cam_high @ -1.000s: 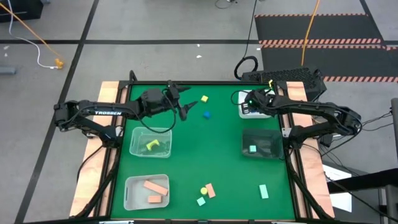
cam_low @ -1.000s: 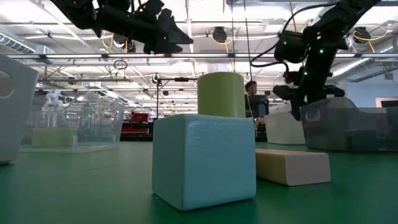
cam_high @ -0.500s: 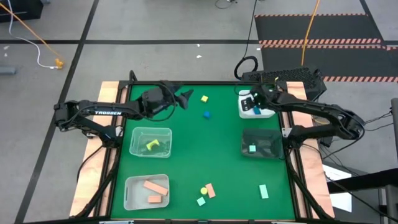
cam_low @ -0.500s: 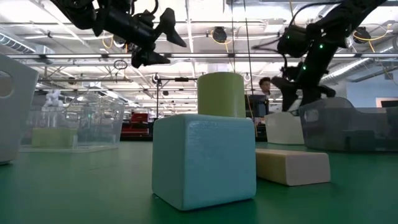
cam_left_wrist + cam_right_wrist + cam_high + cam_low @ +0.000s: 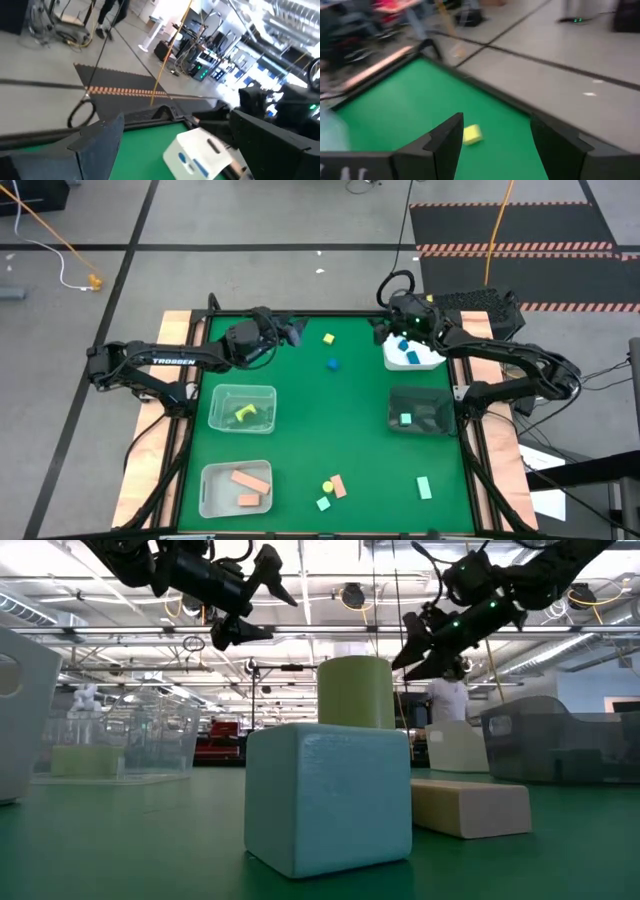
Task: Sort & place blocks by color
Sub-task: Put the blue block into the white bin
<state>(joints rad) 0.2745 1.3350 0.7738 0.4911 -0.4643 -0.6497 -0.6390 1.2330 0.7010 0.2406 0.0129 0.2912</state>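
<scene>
Two small cubes lie loose at the far end of the green table [image 5: 340, 420]: a yellow cube [image 5: 328, 338] and, just nearer the middle, a blue cube [image 5: 332, 364]. The left gripper [image 5: 292, 330] hangs raised beside them with its fingers spread and nothing between them; the right gripper [image 5: 390, 320] is lifted above the far rim of the white tub [image 5: 412, 353], fingers also apart and empty — its wrist view looks straight across at the yellow cube. The likely next pick is one of these two. To do it well, come straight down with the fingers square to two flat faces, since a cube this small will skid or twist if caught on a corner. At the near edge wait a yellow block [image 5: 327, 485], a peach bar [image 5: 338, 486], a mint cube [image 5: 323, 503] and a mint bar [image 5: 424, 488]. They look matte and hard-edged — like painted wood, though that is a guess. The tubs are smooth plastic with rounded corners.
</scene>
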